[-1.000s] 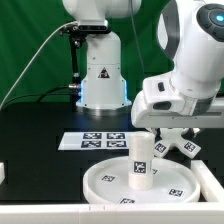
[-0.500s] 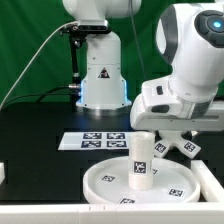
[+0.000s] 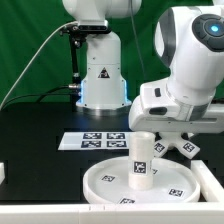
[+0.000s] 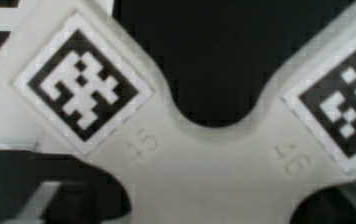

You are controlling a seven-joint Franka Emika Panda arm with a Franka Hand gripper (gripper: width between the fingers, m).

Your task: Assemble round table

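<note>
The cross-shaped foot (image 4: 193, 150) right under the claw (image 3: 168, 128) fills the wrist view, kinda blurry, its arms chopped by the edges. From outside, the leg (image 3: 141, 158) below the claw hides part of the foot; claw tips hidden too.

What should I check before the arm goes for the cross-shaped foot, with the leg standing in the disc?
1. Leg upright in the round disc: ok.
2. Cross-shaped foot centred under the wrist camera: ok.
3. Foot's tags readable in the wrist view: ok.
4. Gripper above the foot in the exterior view: ok.
5. Gripper open wide enough for the foot: ok.
6. Fingers clear of the foot: cannot tell.
</note>
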